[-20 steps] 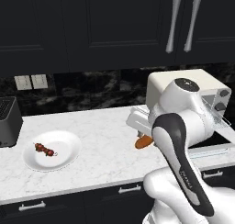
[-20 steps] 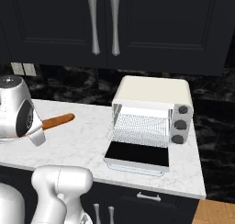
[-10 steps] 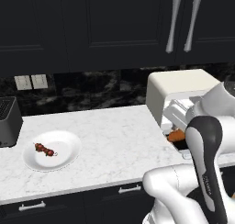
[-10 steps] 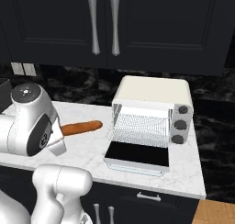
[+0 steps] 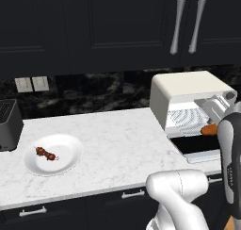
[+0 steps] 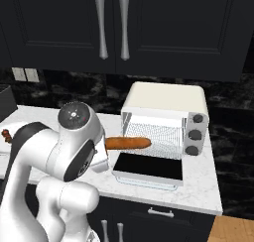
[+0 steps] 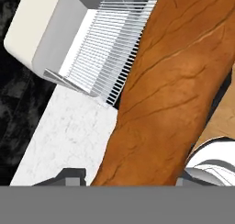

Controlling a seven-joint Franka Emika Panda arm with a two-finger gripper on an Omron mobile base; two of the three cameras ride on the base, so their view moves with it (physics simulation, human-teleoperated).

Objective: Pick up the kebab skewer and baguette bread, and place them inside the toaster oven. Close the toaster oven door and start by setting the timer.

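Note:
My gripper (image 7: 131, 176) is shut on the baguette bread (image 7: 170, 87), which runs up between the fingertips in the hand view. The orange-brown loaf (image 6: 128, 143) hangs level above the open toaster oven door (image 6: 148, 167), its free end pointing along the oven's opening. From the left base view, just one end of the baguette (image 5: 208, 129) shows beside my forearm. The cream-white toaster oven (image 5: 187, 86) stands at the counter's right end with its door (image 5: 197, 146) folded down flat. The kebab skewer (image 5: 45, 153) lies on a white plate (image 5: 71, 147) at the left.
A dark grey slot toaster (image 5: 7, 125) stands at the counter's far left. Dark knobs (image 6: 194, 135) sit on the oven's right side. Black cabinets with silver handles (image 6: 112, 27) hang above. Bare marble counter (image 5: 117, 144) lies between plate and oven.
The arm has swung right, carrying the baguette from over the middle of the counter to just in front of the oven opening. The skewer and plate have not moved.

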